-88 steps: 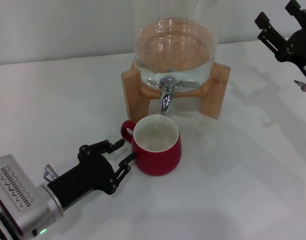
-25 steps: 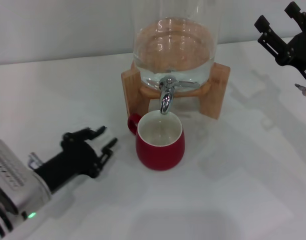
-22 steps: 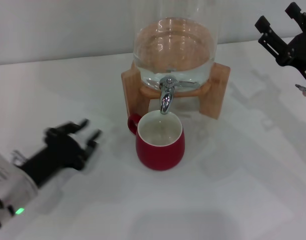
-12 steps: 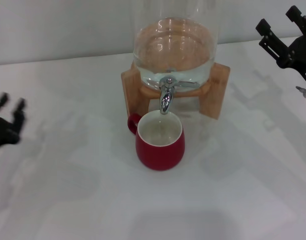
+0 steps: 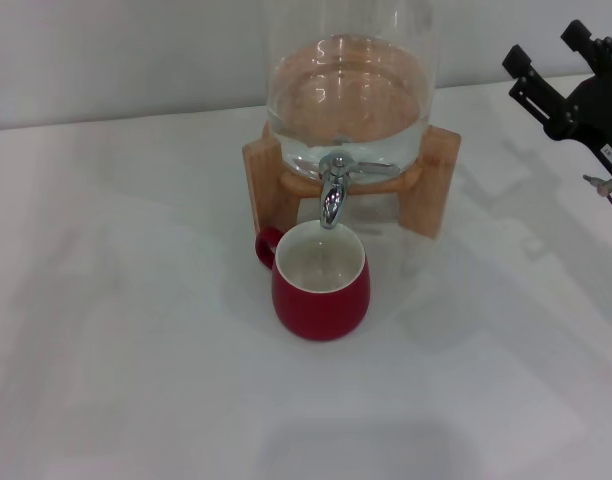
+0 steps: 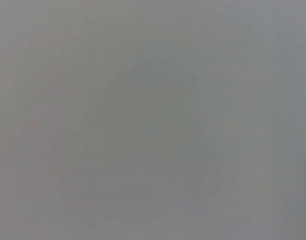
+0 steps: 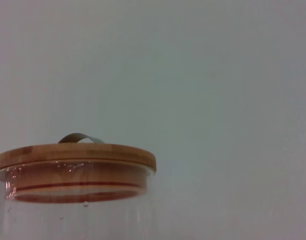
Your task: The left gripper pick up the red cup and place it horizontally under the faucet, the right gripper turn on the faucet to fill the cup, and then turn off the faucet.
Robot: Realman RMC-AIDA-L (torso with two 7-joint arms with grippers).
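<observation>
On the white table (image 5: 136, 350), the red cup (image 5: 321, 283) is placed upright directly below the spout of the faucet (image 5: 332, 190), with its handle turned to the left. The faucet is mounted on the glass dispenser (image 5: 348, 90), which is carried by a wooden stand (image 5: 438, 175). At the far right, the right gripper (image 5: 551, 65) is held above the table with its fingers spread, grasping nothing. The left gripper is not seen in any view. The wooden lid (image 7: 75, 155) of the dispenser is seen in the right wrist view.
</observation>
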